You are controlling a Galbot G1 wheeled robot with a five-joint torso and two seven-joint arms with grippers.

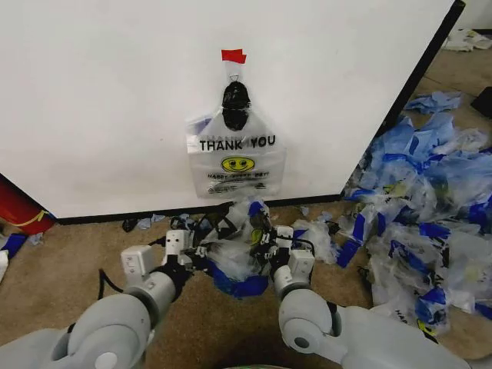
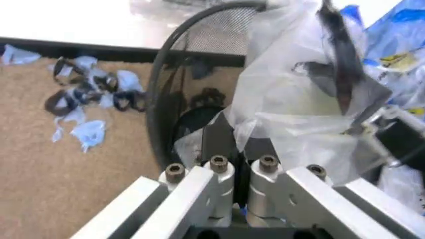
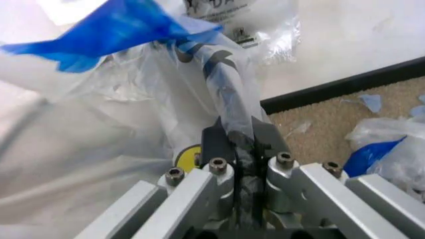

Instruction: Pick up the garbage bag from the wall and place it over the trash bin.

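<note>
A clear garbage bag (image 1: 233,260) with blue handles is stretched between my two grippers, low over the carpet in front of the wall (image 1: 115,100). My left gripper (image 1: 201,246) is shut on its thin plastic (image 2: 292,109), right beside the trash bin's black mesh rim (image 2: 159,84). Opposite it, my right gripper (image 1: 263,240) is shut on a twisted strip of the bag (image 3: 229,99), with a blue handle (image 3: 113,30) above. Another bag (image 1: 236,157), printed THANK YOU with a yellow smiley, hangs on the wall from a black hook (image 1: 235,96) under red tape (image 1: 233,55).
A big heap of blue-and-clear plastic bags (image 1: 430,207) covers the floor to the right. A red cylinder (image 1: 19,211) stands at the wall's left foot. Small blue and black scraps (image 2: 86,94) lie on the carpet along the black base strip (image 1: 100,217).
</note>
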